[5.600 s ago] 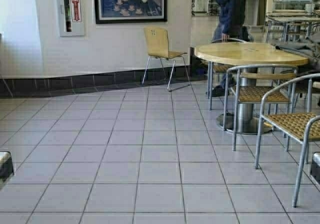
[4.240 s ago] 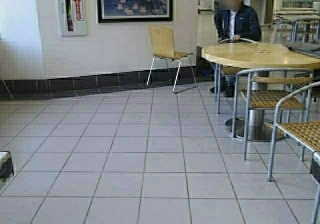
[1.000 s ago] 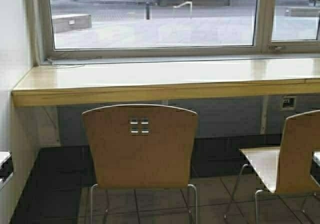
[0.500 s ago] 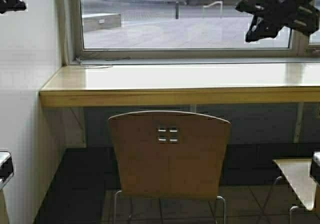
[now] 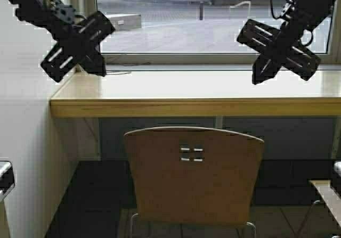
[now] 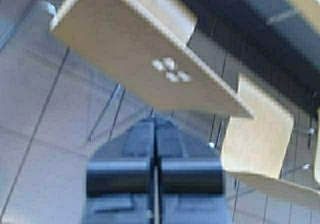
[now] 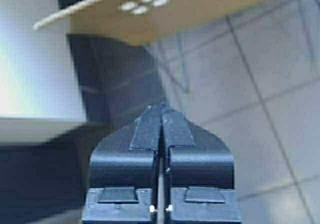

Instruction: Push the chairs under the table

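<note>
One of the chairs (image 5: 194, 179) stands with its tan backrest toward me, in front of the pale wood table (image 5: 197, 97) under the window. A second chair's seat (image 5: 326, 191) shows at the right edge. My left gripper (image 5: 97, 69) hangs almost shut in front of the table's left end. My right gripper (image 5: 260, 76) hangs slightly open in front of the table's right part. Both are above and on the near side of the chair's back, touching nothing. The left wrist view shows my left gripper (image 6: 156, 121), the chair's back (image 6: 145, 68) and the second chair (image 6: 257, 139). The right wrist view shows my right gripper (image 7: 162, 108), the chair's back (image 7: 170, 8) and the table (image 7: 40, 68).
A white wall (image 5: 24, 142) closes off the table's left end. The window frame (image 5: 213, 59) runs along the back of the table. Tiled floor (image 7: 280, 83) lies under the chairs, and a dark panel (image 5: 160, 137) backs the space beneath the table.
The robot has driven from the round-table area to the window table, and the near chair now sits larger and farther right. Both arms have come down into view from the top.
</note>
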`<state>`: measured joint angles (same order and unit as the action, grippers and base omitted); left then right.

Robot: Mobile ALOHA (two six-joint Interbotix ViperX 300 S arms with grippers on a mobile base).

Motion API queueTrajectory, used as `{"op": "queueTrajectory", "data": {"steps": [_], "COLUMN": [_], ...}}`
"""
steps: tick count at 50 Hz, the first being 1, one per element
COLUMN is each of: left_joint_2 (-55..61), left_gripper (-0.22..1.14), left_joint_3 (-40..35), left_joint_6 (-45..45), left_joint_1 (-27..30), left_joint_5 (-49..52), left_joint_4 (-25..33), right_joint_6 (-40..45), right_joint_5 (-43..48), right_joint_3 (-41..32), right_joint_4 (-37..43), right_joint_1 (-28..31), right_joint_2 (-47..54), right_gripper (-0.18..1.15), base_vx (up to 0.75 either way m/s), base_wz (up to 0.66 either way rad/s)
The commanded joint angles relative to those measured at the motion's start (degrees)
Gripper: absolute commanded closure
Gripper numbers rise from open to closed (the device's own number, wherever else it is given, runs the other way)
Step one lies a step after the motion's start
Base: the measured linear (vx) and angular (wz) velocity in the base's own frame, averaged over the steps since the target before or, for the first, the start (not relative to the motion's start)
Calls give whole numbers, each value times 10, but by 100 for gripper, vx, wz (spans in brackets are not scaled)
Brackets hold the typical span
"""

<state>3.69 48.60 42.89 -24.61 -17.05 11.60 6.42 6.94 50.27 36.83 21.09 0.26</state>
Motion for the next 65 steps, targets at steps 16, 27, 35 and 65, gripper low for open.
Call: {"op": "queueTrajectory", "data": {"steps": [16, 27, 35, 65], "left_joint_2": [186, 228, 253, 345], "left_gripper": [-10, -10, -10, -10], "left_joint_3": [-109, -167, -192, -228], "left_joint_6": [181, 247, 247, 247], "left_joint_1": [-41, -69, -70, -61], "left_joint_5": [17, 18, 25, 25], "left_joint_4": [63, 141, 200, 228], "right_joint_6": [7, 4, 4, 2], "right_joint_5": [-83, -63, -79, -90], "right_joint_3": [-40, -29, -48, -156], "right_joint_4": [208, 386, 417, 419], "right_joint_1": [-74, -74, -73, -73], "right_joint_2": [85, 126, 160, 285], "right_gripper": [-7, -7, -7, -7], "base_vx": [18, 16, 13, 9], "base_wz": [3, 4, 1, -6]}}
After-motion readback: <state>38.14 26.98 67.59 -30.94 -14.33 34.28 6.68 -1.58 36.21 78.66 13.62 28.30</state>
